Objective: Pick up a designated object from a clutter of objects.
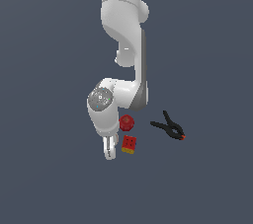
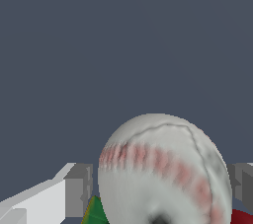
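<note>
The white baseball (image 2: 163, 178) with red stitching fills the lower part of the wrist view, sitting between my two grey fingers (image 2: 78, 191). One finger shows a thin gap to the ball; the other finger (image 2: 242, 183) is right at its edge. My gripper (image 1: 108, 150) points down at the level of the clutter, just to the exterior view's left of the red cube with a yellow base (image 1: 129, 144). In the exterior view the ball is hidden by my hand. The red round ribbed object (image 1: 126, 122) lies just behind the cube.
A black spring clamp with an orange tip (image 1: 170, 127) lies to the exterior view's right of the cube. A green sliver (image 2: 95, 212) and a red sliver (image 2: 242, 216) show beside the ball. The surface is plain dark grey.
</note>
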{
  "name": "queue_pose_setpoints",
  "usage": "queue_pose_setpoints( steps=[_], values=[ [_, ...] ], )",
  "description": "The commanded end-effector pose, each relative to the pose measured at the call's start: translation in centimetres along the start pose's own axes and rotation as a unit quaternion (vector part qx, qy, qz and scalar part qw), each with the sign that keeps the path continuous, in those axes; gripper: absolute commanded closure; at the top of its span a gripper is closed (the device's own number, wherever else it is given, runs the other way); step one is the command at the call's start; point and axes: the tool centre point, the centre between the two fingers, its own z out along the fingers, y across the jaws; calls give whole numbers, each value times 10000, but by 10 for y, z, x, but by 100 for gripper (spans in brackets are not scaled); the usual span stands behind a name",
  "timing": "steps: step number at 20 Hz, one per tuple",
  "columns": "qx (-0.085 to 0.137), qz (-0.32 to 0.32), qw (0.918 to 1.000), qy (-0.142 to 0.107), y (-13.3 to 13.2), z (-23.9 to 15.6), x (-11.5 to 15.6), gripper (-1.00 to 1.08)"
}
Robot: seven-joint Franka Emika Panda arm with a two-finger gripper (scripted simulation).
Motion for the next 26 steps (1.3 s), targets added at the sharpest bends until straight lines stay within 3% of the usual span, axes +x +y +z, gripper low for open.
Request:
queue_pose_setpoints(
  steps=[1, 16, 26],
  values=[
    [8, 1, 10000, 1, -1, 1, 0, 108],
    [12, 0, 10000, 1, 1, -4, -4, 108],
    [13, -1, 10000, -2, 16, -44, -35, 108]
  ],
)
